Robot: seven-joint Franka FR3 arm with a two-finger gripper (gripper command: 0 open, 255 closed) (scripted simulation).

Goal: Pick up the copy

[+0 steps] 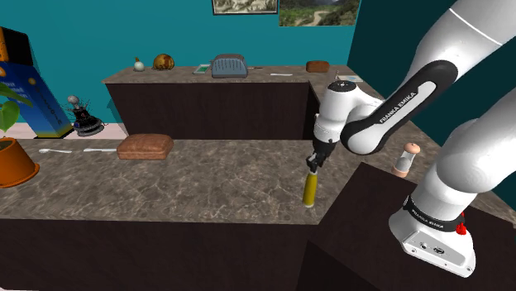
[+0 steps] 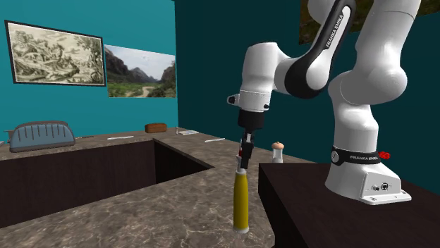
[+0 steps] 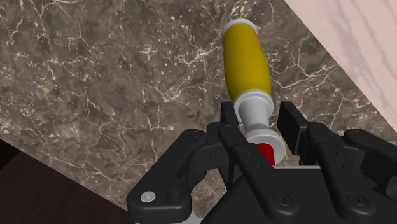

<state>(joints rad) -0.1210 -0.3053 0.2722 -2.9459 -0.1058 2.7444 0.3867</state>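
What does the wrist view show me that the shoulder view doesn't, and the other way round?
Wrist view adds: a close look along the pincer at the yellow bottle's grey neck and red cap.
Shoulder view adds: the brown loaf, the white spoon, the orange plant pot, the small grinder near the stand, and the far counter with a grey toaster.
Both share: the bottle below the pincer, over the marbled counter.
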